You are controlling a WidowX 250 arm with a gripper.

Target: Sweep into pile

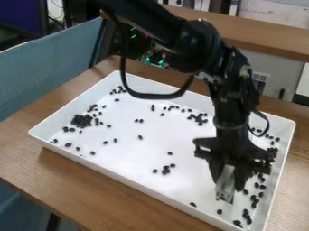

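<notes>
Your black claw [229, 184] grips a pale grey tool [225, 189] inside the white rectangular tray [127, 155]; small black beans [81, 120] cluster near its left edge.

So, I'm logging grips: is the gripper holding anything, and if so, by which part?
Yes, a pale grey piece, held by its upper part in the gripper, its lower end jutting out below. What exactly it is, I can't tell.

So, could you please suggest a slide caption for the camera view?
Gripper holding a pale tool over a white tray of scattered and clumped black beans.
</notes>
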